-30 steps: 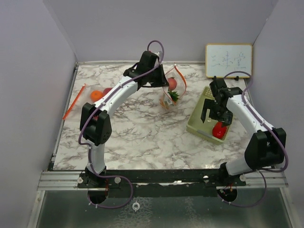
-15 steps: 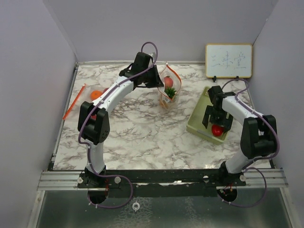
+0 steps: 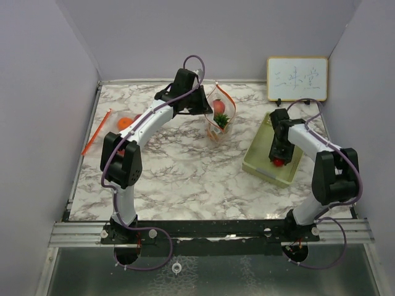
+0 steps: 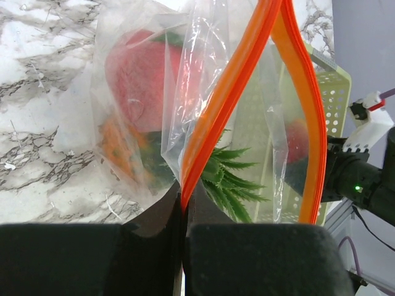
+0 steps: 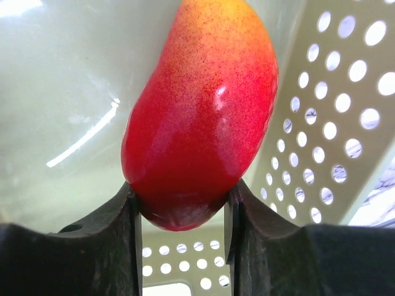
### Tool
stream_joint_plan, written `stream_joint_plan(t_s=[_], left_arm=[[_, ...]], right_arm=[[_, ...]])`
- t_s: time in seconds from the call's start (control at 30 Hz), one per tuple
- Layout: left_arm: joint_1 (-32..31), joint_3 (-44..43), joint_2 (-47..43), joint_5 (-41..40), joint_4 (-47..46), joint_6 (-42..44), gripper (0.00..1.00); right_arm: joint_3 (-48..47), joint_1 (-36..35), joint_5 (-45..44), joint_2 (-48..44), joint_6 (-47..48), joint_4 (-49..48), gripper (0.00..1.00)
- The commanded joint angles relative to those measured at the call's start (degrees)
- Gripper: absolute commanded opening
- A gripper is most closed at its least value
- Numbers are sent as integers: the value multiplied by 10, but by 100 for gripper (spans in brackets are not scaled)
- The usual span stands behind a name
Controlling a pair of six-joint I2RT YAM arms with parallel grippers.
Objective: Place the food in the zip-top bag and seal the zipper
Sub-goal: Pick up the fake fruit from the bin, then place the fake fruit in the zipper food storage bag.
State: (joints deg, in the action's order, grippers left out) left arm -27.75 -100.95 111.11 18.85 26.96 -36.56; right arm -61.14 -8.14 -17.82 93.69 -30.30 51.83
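Note:
My left gripper (image 4: 184,197) is shut on the orange zipper rim (image 4: 234,86) of the clear zip-top bag (image 3: 217,117), holding its mouth open above the table. Inside the bag lie a pink-red fruit (image 4: 139,80), green pineapple leaves (image 4: 231,185) and an orange piece (image 4: 117,148). Down in the pale yellow-green mesh basket (image 3: 256,157), my right gripper (image 5: 180,203) has both fingers pressed against the sides of a glossy red fruit with a yellow tip (image 5: 200,117). The top view shows that fruit (image 3: 279,163) just under the right gripper (image 3: 278,157).
An orange fruit (image 3: 125,123) and a red piece (image 3: 139,117) lie at the table's left, partly behind the left arm. An orange strip (image 3: 97,132) lies by the left edge. A small whiteboard (image 3: 297,79) leans on the back wall at the right. Grey walls enclose the table.
The right gripper came down onto the red fruit in the basket and closed on it. The left arm shifted slightly left with the bag, then held still.

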Motion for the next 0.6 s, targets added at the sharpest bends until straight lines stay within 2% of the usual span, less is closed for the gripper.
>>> stream_joint_plan(t_s=[0.0, 0.1, 0.2, 0.3, 0.33, 0.43, 0.57], left_arm=[[1, 15, -31, 6, -14, 5, 0], [1, 15, -29, 6, -17, 6, 0], [1, 12, -24, 9, -22, 5, 0], [1, 6, -18, 11, -22, 5, 0], [1, 4, -17, 12, -21, 4, 0], [1, 0, -16, 14, -20, 3, 0], [0, -4, -20, 17, -18, 1, 0]], right_arm=[[-42, 3, 0, -50, 23, -12, 8], [-71, 3, 21, -91, 41, 1, 3], [-110, 2, 89, -134, 65, 3, 2], [-146, -4, 217, -171, 89, -47, 3], [-157, -6, 288, -177, 95, -78, 3], [-208, -18, 438, -163, 91, -150, 4], [-266, -60, 527, -120, 89, -221, 5]])
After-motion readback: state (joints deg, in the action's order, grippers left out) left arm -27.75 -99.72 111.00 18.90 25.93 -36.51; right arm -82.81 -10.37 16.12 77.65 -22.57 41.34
